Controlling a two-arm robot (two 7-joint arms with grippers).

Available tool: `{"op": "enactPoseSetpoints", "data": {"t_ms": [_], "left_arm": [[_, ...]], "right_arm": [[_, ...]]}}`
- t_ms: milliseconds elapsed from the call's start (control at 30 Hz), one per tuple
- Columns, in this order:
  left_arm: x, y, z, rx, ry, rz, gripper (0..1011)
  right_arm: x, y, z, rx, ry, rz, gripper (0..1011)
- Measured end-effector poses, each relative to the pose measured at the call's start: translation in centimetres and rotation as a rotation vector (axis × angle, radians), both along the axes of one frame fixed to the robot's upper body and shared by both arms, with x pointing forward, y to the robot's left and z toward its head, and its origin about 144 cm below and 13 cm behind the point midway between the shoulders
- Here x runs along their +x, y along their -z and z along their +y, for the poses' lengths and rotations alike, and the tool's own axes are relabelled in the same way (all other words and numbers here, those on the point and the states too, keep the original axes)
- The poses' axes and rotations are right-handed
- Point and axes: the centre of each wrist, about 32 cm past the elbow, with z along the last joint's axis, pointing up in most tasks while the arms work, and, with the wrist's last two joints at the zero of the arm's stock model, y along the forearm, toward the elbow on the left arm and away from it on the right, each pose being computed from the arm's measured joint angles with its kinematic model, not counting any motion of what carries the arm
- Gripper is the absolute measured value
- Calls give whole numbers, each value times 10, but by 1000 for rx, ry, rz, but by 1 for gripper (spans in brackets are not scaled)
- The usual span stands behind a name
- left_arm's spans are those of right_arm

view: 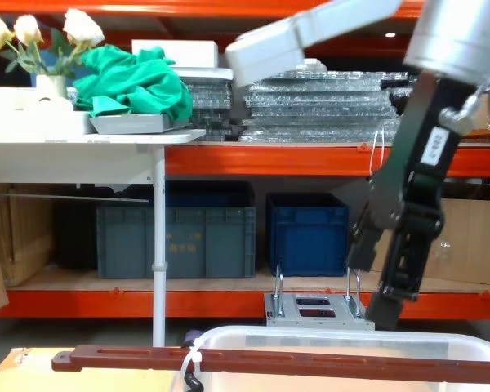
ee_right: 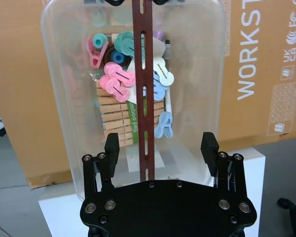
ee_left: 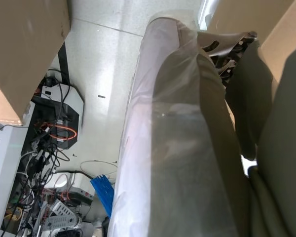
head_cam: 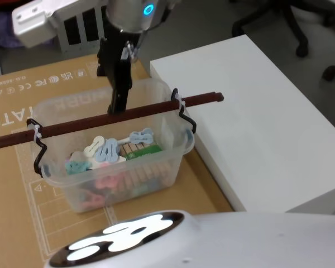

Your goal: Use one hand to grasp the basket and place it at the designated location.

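On the brown cardboard box (head_cam: 22, 111), just left of the white table (head_cam: 257, 111), the basket (head_cam: 173, 162) stood upright with plastic and wooden clothes pegs (head_cam: 109, 151) inside. Its reddish-brown slotted bar handle (head_cam: 151, 110) lay across the rim from left to right, fastened near the right end by a white zip tie (head_cam: 180, 104). The right gripper (head_cam: 116, 103) came down from the far side on a black forearm, pointing steeply downward at the middle of the bar. Seen from the right wrist, its two black fingers (ee_right: 112, 145) were spread wide, one on each side of the bar and clear of it. In the chest view its tip hung just above the basket's far rim.
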Motion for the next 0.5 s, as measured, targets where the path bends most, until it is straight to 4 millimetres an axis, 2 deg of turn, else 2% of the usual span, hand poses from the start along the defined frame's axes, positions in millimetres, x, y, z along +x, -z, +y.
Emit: {"op": "enactPoseSetpoints", "data": {"t_ms": [267, 500], "left_arm": [[0, 0, 0, 0, 0, 0, 0], [0, 0, 0, 0, 0, 0, 0]], "right_arm": [[13, 16, 17, -23, -7, 67, 1001], [16, 24, 24, -40, -6, 92, 1001]]}}
